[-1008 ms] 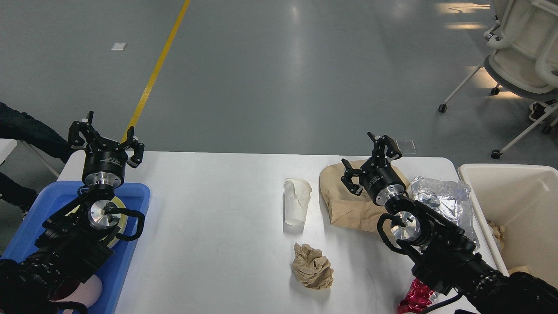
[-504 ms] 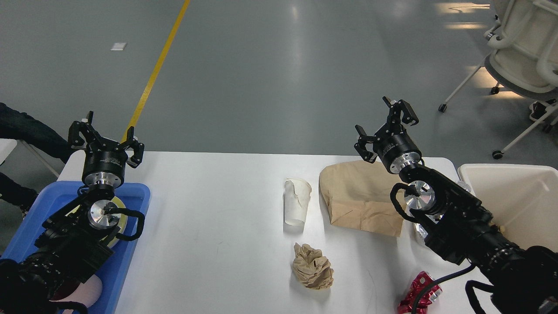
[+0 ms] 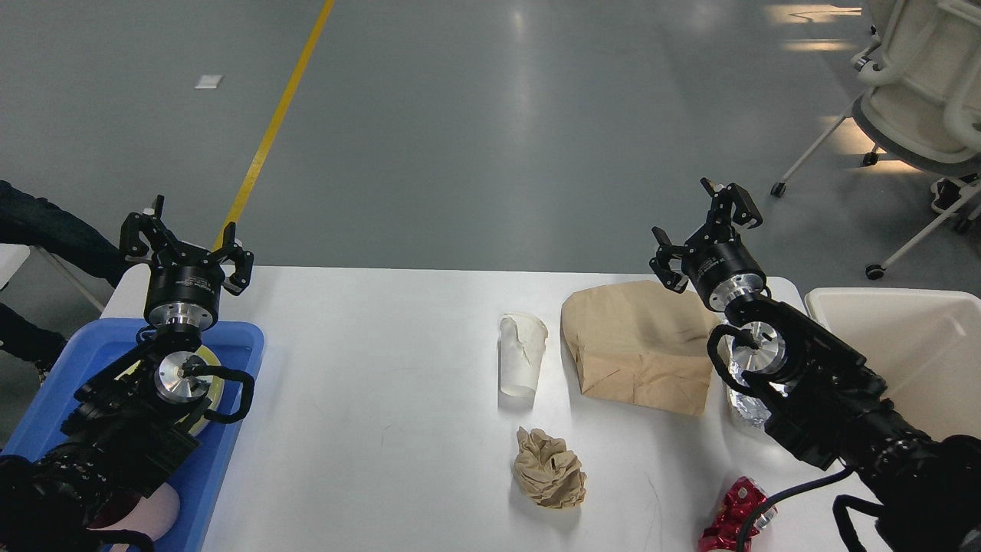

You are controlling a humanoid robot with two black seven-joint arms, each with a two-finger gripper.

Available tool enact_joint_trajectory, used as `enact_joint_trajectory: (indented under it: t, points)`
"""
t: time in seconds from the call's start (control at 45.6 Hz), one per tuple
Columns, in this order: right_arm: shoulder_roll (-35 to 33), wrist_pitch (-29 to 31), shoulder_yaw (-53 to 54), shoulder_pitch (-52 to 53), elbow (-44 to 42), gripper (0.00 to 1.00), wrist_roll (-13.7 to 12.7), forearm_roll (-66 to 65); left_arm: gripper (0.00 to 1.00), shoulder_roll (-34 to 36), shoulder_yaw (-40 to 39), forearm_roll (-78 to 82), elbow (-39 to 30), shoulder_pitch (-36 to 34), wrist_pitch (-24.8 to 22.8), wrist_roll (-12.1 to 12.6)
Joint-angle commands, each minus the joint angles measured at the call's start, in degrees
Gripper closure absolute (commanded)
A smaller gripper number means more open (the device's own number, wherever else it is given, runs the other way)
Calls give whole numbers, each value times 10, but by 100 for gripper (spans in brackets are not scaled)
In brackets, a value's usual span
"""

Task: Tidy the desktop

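The white desktop [image 3: 383,368] carries a torn white paper cup [image 3: 521,354] on its side, a brown paper bag [image 3: 632,349], a crumpled brown paper ball [image 3: 549,468], a piece of silver foil [image 3: 747,395] mostly hidden by my right arm, and a crushed red wrapper [image 3: 728,521] at the front right. My right gripper [image 3: 701,224] is open and empty, raised above the table's far right edge behind the bag. My left gripper [image 3: 186,241] is open and empty above the far end of the blue tray [image 3: 234,368].
A cream bin [image 3: 904,345] with scraps inside stands off the table's right end. The blue tray holds a yellowish round object under my left arm. White wheeled chairs [image 3: 920,100] stand at the far right. A dark-clothed person [image 3: 38,230] shows at the left edge.
My right gripper has risen from over the paper bag and moved right and back, clear of it. Its arm now covers most of the foil. The left arm has not moved.
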Motion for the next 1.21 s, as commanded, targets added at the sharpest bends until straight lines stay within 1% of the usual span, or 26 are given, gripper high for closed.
enact_joint_trajectory:
  t: [0.0, 0.11, 0.219, 0.438, 0.592, 0.701, 0.767, 0.833, 1.03, 1.096, 1.184]
  points:
    - [-14, 4, 1, 3, 3, 0, 5, 0, 4, 0, 0, 0, 0, 0, 0, 0]
    - [-25, 4, 1, 7, 4, 0, 5, 0, 4, 0, 0, 1, 0, 0, 0, 0]
    - [-55, 5, 1, 10, 6, 0, 5, 0, 4, 0, 0, 0, 0, 0, 0, 0]
    - [-68, 7, 2, 10, 6, 0, 5, 0, 4, 0, 0, 1, 0, 0, 0, 0]
    - [-89, 49, -4, 10, 9, 0, 4, 0, 4, 0, 0, 0, 0, 0, 0, 0]
    - [-107, 56, -20, 23, 25, 0, -3, -10, 4, 0, 0, 0, 0, 0, 0, 0]
    - [-129, 57, -69, 45, 37, 0, -10, -28, 4, 0, 0, 0, 0, 0, 0, 0]
    - [-145, 56, -142, 72, 50, 0, -16, -46, 4, 0, 0, 0, -1, 0, 0, 0]
    - [-151, 46, -373, 164, 44, 0, -40, -52, 4, 0, 0, 0, 0, 0, 0, 0]
    - [-154, 46, -444, 186, 44, 0, -60, -51, 4, 0, 0, 0, -1, 0, 0, 0]
    - [-155, 43, -556, 230, 45, 0, -105, -46, 4, 0, 0, 0, -1, 0, 0, 0]
